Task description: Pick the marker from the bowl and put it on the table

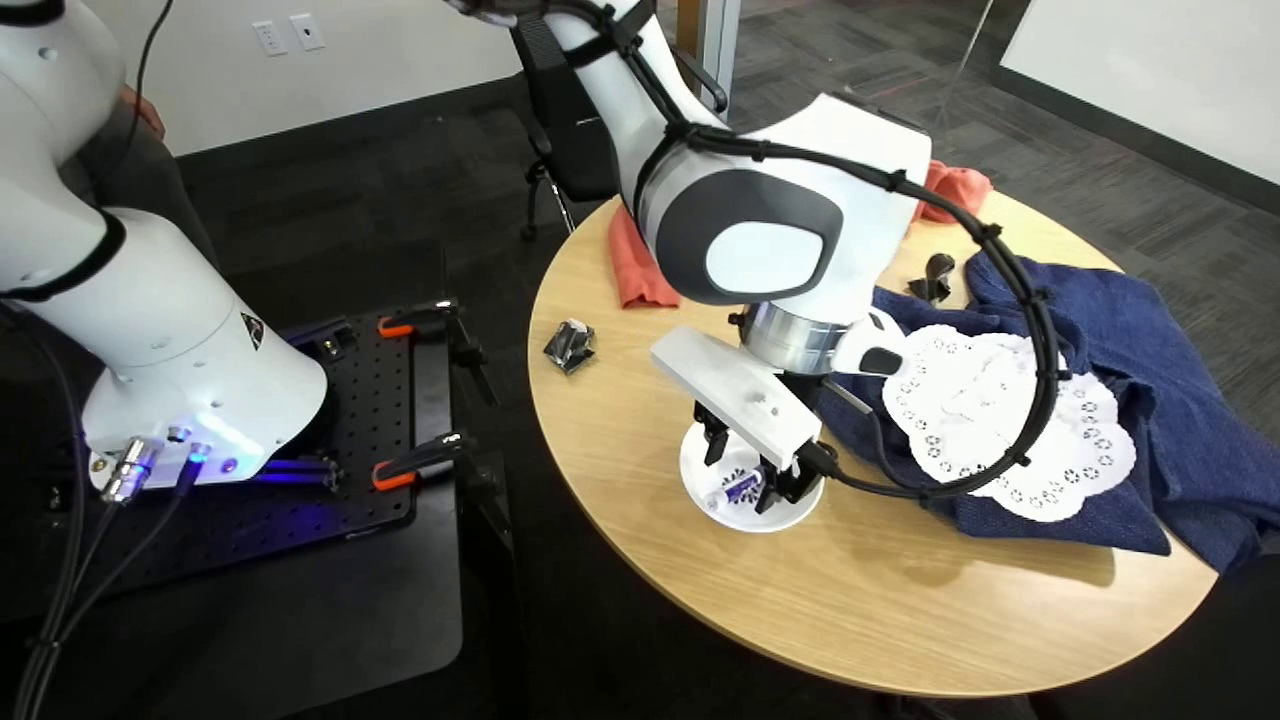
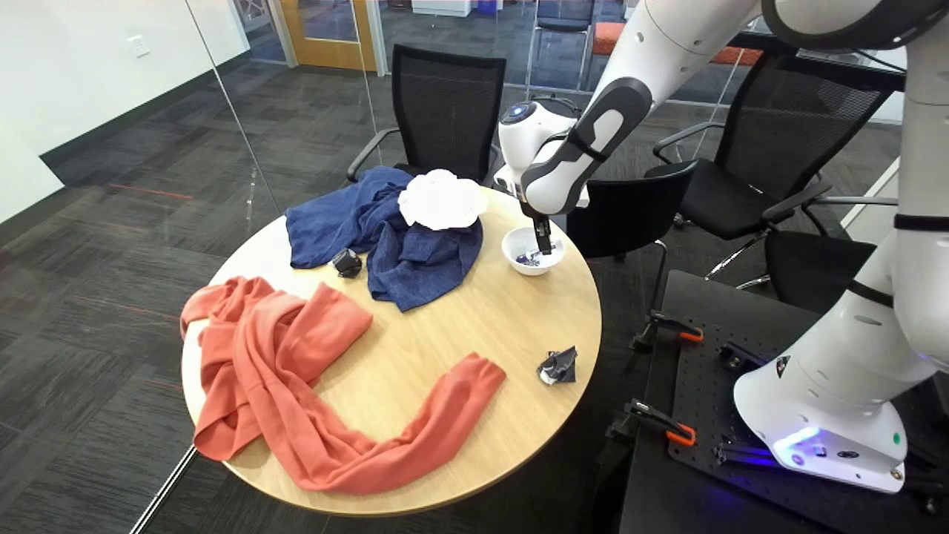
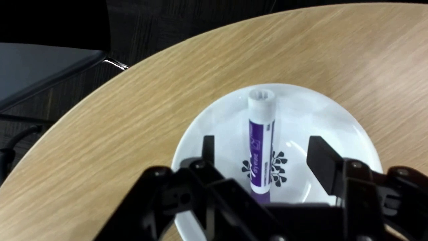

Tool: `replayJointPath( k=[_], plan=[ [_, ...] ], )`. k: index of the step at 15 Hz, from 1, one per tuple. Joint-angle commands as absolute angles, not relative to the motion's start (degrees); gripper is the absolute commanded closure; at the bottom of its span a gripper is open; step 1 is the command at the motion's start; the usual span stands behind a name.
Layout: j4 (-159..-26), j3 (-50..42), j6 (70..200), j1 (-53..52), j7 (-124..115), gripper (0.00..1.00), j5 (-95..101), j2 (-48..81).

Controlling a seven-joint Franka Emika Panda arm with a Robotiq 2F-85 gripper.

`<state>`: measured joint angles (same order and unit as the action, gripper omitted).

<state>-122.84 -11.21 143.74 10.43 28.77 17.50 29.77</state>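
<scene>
The marker, white with a purple label, lies in the white bowl. It shows in the wrist view point(image 3: 261, 134) and in both exterior views point(image 1: 742, 487) point(image 2: 528, 258). Its lower end is hidden behind the gripper in the wrist view. The bowl point(image 3: 301, 107) has a dark leaf pattern at its bottom and stands near the edge of the tan round table point(image 3: 150, 110); it also shows in both exterior views point(image 1: 700, 482) point(image 2: 530, 269). My gripper point(image 3: 264, 152) is open over the bowl, pointing down, one finger on each side of the marker, touching neither side.
A blue cloth point(image 1: 1150, 340) with a white lacy doily point(image 1: 1000, 430) lies beside the bowl. An orange cloth point(image 2: 274, 371), a small dark clip-like item with white bits point(image 2: 558, 366) and another dark item point(image 2: 346, 263) lie on the table. Chairs point(image 2: 448, 104) stand around.
</scene>
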Motion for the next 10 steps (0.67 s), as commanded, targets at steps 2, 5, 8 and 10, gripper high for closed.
replayJointPath(
  k=[2,5,8,10],
  plan=[
    [-118.5,-10.2,142.2,12.0,27.0,0.57,18.1,33.6],
    [-117.7,-10.2,142.1,11.8,26.8,0.8,18.4,34.4],
    [-118.5,-10.4,142.4,11.0,26.3,0.99,19.1,33.5],
    [-120.0,-10.6,142.5,10.3,25.8,0.95,19.6,31.7]
  ],
)
